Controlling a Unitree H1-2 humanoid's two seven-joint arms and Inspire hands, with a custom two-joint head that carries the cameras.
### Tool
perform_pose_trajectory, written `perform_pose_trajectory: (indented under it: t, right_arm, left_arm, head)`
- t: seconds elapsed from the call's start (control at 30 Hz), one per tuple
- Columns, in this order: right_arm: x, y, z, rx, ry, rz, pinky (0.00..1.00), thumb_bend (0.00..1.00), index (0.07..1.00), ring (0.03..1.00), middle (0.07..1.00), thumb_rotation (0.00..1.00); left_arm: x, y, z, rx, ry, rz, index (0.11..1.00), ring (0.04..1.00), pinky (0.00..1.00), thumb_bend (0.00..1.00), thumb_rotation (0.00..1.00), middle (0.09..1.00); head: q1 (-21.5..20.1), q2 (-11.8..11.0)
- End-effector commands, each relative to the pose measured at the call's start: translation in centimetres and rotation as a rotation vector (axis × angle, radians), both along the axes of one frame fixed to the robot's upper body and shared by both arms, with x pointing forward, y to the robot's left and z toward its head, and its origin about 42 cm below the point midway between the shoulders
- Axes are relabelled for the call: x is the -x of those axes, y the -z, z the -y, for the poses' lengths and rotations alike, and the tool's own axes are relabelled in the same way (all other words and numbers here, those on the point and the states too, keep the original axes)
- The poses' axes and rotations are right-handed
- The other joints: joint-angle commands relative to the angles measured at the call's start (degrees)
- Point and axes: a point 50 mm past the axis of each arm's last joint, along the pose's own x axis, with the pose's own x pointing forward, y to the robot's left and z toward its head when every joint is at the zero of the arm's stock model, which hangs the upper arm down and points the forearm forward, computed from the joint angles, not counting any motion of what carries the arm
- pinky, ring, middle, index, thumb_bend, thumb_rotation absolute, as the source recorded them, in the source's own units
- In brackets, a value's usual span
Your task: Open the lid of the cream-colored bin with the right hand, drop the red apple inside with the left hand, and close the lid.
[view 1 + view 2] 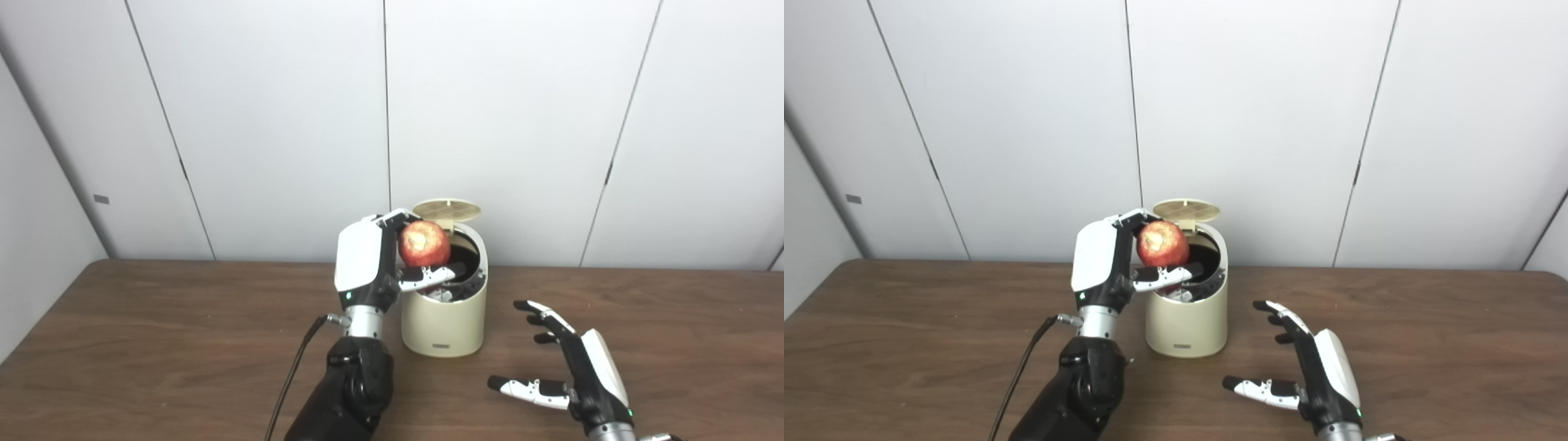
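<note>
The cream-colored bin [442, 327] stands on the brown table, a little behind centre. Its round lid [446, 210] is tipped up at the back, showing the dark inside. My left hand [373, 260] is shut on the red apple [424, 244] and holds it just above the bin's open mouth, at its left rim. My right hand [566, 361] hovers low over the table to the right of the bin and nearer to me, fingers spread, holding nothing and touching nothing.
The brown table [153, 343] runs across the whole view, with white wall panels right behind it. A black cable [294, 373] hangs from my left wrist down toward the table's near edge.
</note>
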Motion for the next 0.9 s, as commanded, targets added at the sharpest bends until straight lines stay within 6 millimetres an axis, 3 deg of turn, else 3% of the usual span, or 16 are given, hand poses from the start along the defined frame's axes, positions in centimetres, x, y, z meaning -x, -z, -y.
perform_pose_trajectory:
  t: [0.0,0.37,0.6,0.87]
  right_arm:
    - [-0.71,-2.04,-0.62,0.001,-0.012,0.09,0.69,0.67,0.793,0.808,0.85,0.24]
    - [-0.91,-1.97,-0.62,-0.001,-0.02,0.089,0.71,0.66,0.801,0.816,0.854,0.23]
    - [-0.9,-1.93,-0.76,-0.001,-0.021,0.09,0.72,0.66,0.801,0.821,0.854,0.21]
    - [-0.8,-2.06,-0.95,-0.012,-0.023,0.092,0.71,0.66,0.8,0.818,0.852,0.19]
  left_arm:
    - [-0.41,-3.44,1.0,0.005,0.018,0.108,0.518,0.536,0.78,0.52,0.0,0.456]
    - [-0.2,-3.54,0.82,-0.011,0.022,0.111,0.519,0.53,0.73,0.52,0.0,0.455]
    - [0.2,-3.65,0.94,-0.058,0.021,0.135,0.517,0.551,0.83,0.52,0.0,0.458]
    - [-0.04,-2.96,0.9,-0.077,0.017,0.112,0.517,0.537,0.78,0.52,0.0,0.456]
  head:
    - [-0.12,-0.15]
    - [0.28,-0.23]
    - [0.15,-0.43]
    - [-0.26,0.07]
